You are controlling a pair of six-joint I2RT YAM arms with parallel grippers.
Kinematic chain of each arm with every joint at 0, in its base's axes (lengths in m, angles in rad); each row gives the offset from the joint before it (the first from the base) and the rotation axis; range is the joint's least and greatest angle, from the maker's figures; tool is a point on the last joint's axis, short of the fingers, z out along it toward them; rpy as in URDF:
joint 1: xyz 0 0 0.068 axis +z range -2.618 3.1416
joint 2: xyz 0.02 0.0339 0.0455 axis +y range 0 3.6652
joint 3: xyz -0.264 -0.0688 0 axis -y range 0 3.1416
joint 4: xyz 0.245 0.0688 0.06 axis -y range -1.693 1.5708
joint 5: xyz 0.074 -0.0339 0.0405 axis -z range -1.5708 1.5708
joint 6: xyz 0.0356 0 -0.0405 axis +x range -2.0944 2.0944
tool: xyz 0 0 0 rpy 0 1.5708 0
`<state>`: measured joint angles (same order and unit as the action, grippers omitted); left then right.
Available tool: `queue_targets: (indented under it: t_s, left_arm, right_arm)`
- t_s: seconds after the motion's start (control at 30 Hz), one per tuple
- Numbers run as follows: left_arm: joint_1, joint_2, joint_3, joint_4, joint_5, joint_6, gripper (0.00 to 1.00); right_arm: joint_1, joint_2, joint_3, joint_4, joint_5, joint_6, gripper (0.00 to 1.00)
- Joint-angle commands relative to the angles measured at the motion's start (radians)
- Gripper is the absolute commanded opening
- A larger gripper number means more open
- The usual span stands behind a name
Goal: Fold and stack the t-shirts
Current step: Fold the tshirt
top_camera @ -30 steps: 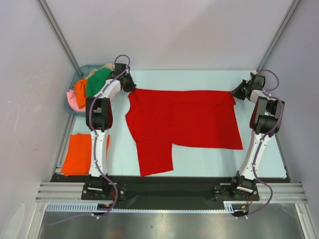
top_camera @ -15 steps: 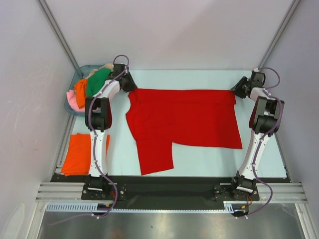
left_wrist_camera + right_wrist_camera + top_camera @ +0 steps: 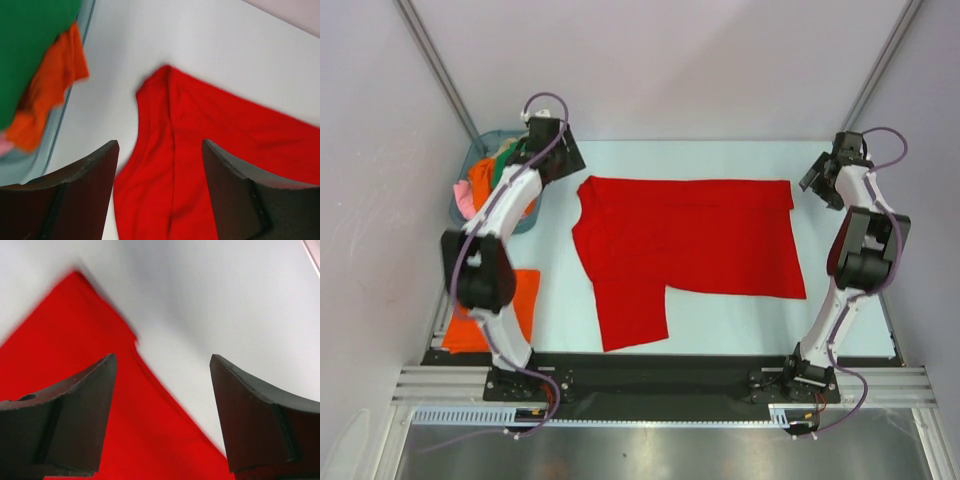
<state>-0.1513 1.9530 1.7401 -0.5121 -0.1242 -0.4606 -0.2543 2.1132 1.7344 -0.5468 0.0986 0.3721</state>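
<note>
While the red t-shirt [image 3: 690, 245] lies flat, the left fingers [image 3: 85, 195] and right fingers [image 3: 65, 415] gape wide.

There are six shirts in view. One red shirt [image 3: 690, 240] and one folded orange shirt [image 3: 528, 300] lie on the one table [image 3: 720, 160]. One basket [image 3: 472, 165] holds four more: one green shirt [image 3: 30, 40], one orange basket shirt [image 3: 50, 85], one pink shirt [image 3: 463, 200] and one beige shirt. Whether others lie under them cannot be told. There are two arms, each with one gripper: the left gripper [image 3: 160, 145] and the right gripper [image 3: 163, 360].
</note>
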Motion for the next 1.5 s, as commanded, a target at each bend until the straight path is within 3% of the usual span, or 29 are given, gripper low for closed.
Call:
queue_targets:
  t_s: [0.0, 0.13, 0.2, 0.37, 0.5, 0.7, 1.0, 1.13, 1.17, 1.37, 1.47]
  left_arm:
    - [-0.117, -0.262, -0.262, -0.025, -0.135, -0.067, 0.73]
    - [-0.261, -0.539, -0.569, -0.074, -0.176, -0.202, 0.71]
    - [-0.371, -0.664, -0.793, -0.109, -0.199, -0.271, 0.68]
    - [-0.556, -0.863, -1.008, -0.176, -0.271, -0.456, 0.64]
    - [-0.672, -0.863, -1.074, -0.178, -0.292, -0.558, 0.64]
    - [-0.714, -0.729, -1.108, -0.117, -0.27, -0.621, 0.67]
    - [-0.712, -0.615, -1.174, 0.072, -0.216, -0.613, 0.58]
    - [-0.712, -0.549, -1.185, 0.121, -0.17, -0.607, 0.35]
    - [-0.712, -0.53, -1.195, 0.119, -0.163, -0.612, 0.25]
    - [-0.714, -0.549, -1.225, 0.147, -0.164, -0.59, 0.0]
    - [-0.726, -0.626, -1.203, 0.127, -0.206, -0.52, 0.0]
  right_arm:
    - [0.047, -0.273, -0.137, -0.146, 0.15, 0.001, 0.8]
    - [0.151, -0.534, -0.381, -0.15, 0.064, 0.028, 0.8]
    - [0.246, -0.686, -0.506, -0.145, 0.033, 0.06, 0.8]
    - [0.455, -0.889, -0.674, -0.183, 0.019, 0.145, 0.78]
    - [0.535, -0.946, -0.759, -0.223, 0.047, 0.172, 0.78]
    - [0.469, -0.993, -0.868, -0.234, 0.004, 0.174, 0.8]
    - [0.313, -1.056, -0.937, -0.251, -0.021, 0.191, 0.79]
    - [0.267, -1.004, -0.944, -0.284, 0.038, 0.246, 0.8]
    - [0.262, -0.99, -0.941, -0.295, 0.047, 0.266, 0.8]
    - [0.148, -0.966, -0.99, -0.288, 0.084, 0.349, 0.79]
    - [0.112, -1.004, -1.012, -0.28, 0.119, 0.378, 0.72]
